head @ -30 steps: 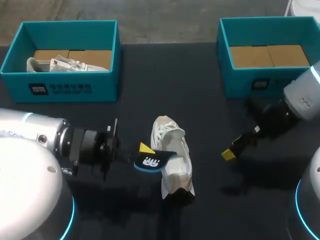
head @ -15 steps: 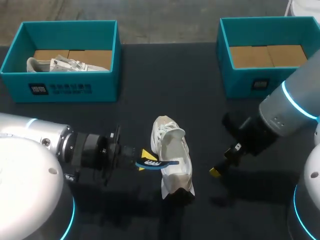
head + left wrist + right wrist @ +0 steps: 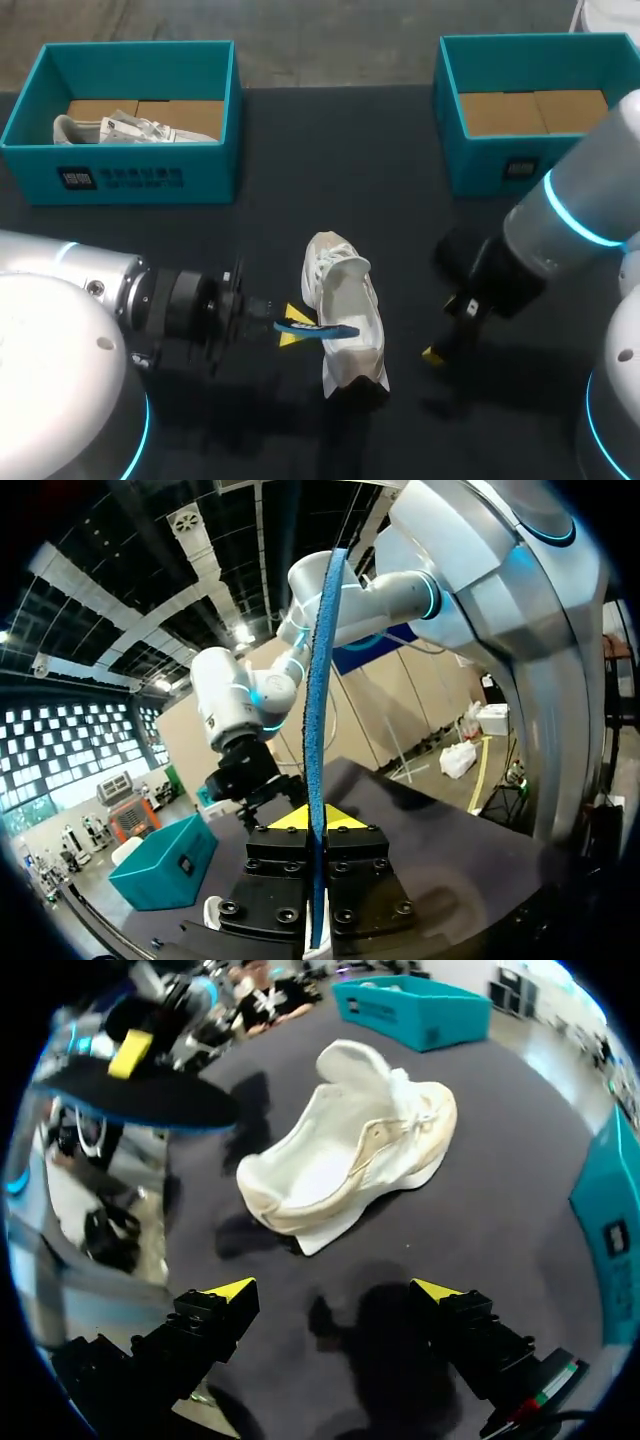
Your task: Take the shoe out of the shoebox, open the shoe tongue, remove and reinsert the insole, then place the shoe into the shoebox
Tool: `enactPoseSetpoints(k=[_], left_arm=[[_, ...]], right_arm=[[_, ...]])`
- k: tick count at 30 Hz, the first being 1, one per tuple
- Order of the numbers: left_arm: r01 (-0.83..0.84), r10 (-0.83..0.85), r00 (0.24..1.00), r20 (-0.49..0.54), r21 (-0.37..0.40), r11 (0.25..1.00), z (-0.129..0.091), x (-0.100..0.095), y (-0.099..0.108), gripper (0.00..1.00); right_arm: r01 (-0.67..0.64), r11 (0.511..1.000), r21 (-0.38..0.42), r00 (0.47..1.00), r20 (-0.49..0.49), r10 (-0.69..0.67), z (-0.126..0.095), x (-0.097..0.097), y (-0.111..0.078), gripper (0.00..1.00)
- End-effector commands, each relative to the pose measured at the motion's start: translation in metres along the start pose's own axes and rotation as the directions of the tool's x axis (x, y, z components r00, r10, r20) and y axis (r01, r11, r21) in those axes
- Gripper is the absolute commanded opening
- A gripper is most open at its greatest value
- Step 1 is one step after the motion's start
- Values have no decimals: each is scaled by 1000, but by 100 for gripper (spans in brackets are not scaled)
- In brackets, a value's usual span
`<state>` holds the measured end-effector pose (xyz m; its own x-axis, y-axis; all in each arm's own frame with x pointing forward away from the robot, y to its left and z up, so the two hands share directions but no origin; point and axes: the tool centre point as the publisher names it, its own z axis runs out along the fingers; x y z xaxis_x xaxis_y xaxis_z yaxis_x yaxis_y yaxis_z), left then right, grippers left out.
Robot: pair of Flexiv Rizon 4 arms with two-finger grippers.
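A white shoe [image 3: 346,318] lies on the black table, toe toward the far side, tongue lifted; the right wrist view shows the shoe [image 3: 350,1150] ahead of the gripper. My left gripper [image 3: 290,325] is shut on a dark insole with a blue rim [image 3: 318,328], held on edge well above the shoe's left side. In the left wrist view the insole [image 3: 318,710] stands edge-on between the gripper's [image 3: 318,825] fingers. My right gripper [image 3: 438,348] hangs open to the right of the shoe, low over the table. Its fingertips [image 3: 228,1290] hold nothing, and the insole [image 3: 140,1092] shows beyond the shoe's heel.
A teal shoebox [image 3: 120,170] at the far left holds another white shoe [image 3: 125,128]. A second teal shoebox [image 3: 470,150] at the far right shows only its cardboard floor.
My right arm has swung left and down toward the shoe's right side. My left gripper has turned the insole from flat-faced to edge-on.
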<state>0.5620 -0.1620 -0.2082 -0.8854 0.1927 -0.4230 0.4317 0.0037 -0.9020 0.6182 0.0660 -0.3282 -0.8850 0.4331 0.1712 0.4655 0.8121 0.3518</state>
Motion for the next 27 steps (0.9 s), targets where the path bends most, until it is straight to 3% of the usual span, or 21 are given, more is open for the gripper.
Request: enactPoseSetpoints(k=[1, 9, 27], left_arm=[[-14, 14, 1000, 23, 4, 1000, -3, 13, -5, 0], [-5, 4, 1000, 28, 31, 1000, 2, 26, -10, 0], [-33, 29, 994, 109, 38, 999, 6, 29, -1, 0]], right_arm=[[80, 995, 66, 996, 36, -82, 19, 2, 13, 100], [168, 983, 76, 985, 33, -171, 32, 3, 12, 100], [237, 965, 113, 971, 1, -239, 47, 9, 11, 100]])
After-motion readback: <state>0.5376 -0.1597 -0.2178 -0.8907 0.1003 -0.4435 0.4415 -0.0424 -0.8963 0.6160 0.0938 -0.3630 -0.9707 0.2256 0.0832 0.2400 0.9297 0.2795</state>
